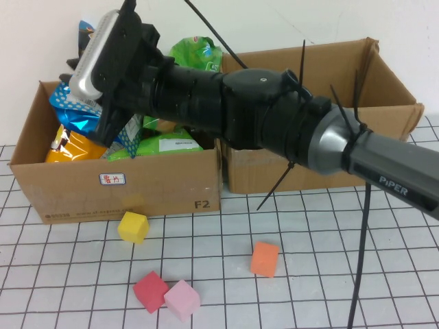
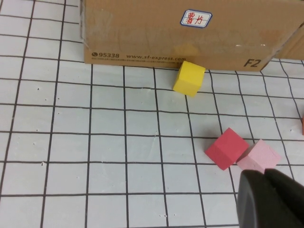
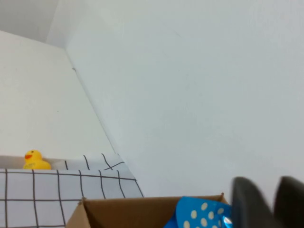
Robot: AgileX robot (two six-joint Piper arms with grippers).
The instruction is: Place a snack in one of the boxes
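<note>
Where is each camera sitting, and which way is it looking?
High view: raised on the robot's side, looking down at the table; the right arm reaches across to the left box of snack bags.
Left wrist view: low above the table, facing that box's front, a yellow cube, red cube and pink cube; the shut left end effector shows.
Right wrist view: faces the wall beyond the box; right end effector, blue spotted bag, yellow duck.
Shared: high and left wrist views both show the yellow cube.

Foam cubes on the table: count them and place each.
4. Yellow cube near the left box front; red cube touching pink cube nearest the camera; orange cube right of them. None seems hidden.
</note>
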